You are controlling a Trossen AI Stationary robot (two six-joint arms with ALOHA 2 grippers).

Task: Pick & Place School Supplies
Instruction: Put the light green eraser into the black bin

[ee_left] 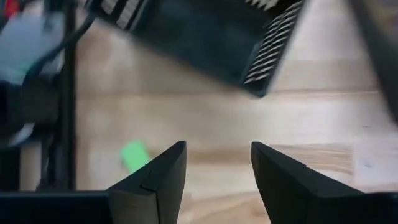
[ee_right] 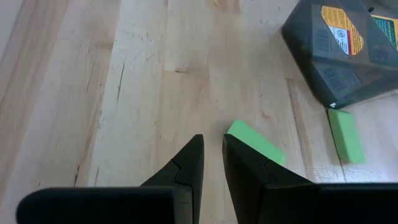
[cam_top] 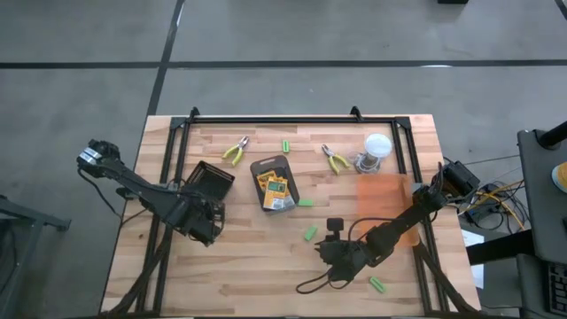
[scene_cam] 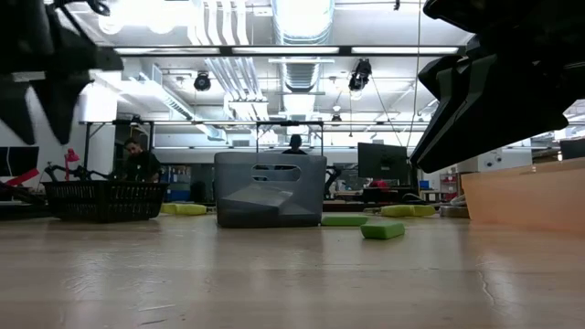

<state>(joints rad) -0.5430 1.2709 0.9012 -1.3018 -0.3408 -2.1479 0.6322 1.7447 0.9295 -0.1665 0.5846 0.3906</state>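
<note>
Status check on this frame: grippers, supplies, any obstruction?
Left gripper open, empty, near black basket. Right gripper shut, empty, by green stick. Crayon boxes in grey tray. Nothing blocking.

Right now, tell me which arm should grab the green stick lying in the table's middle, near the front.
Right. Its tool sits nearly shut just short of the green stick, while the left tool is over by the black basket, empty.

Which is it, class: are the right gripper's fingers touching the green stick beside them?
No. In the right wrist view, the right gripper, nearly shut, has one finger overlapping the green stick; the low view shows a gap.
</note>
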